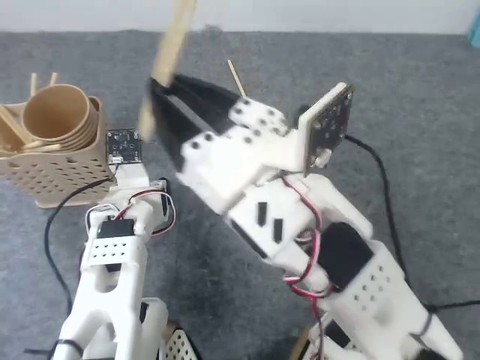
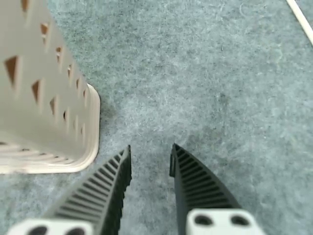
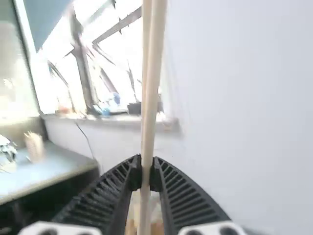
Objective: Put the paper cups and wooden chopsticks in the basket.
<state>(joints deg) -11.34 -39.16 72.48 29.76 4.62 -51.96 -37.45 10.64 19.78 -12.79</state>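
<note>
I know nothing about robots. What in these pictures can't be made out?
High view: the chopstick in the right end effector is blurred and cut off by the top edge; one stick or two, unclear.
High view: the raised arm hides part of the loose chopstick on the carpet.
Left wrist view: the basket wall hides its contents.
High view: the stacked cups cannot be counted; rims blur together.
</note>
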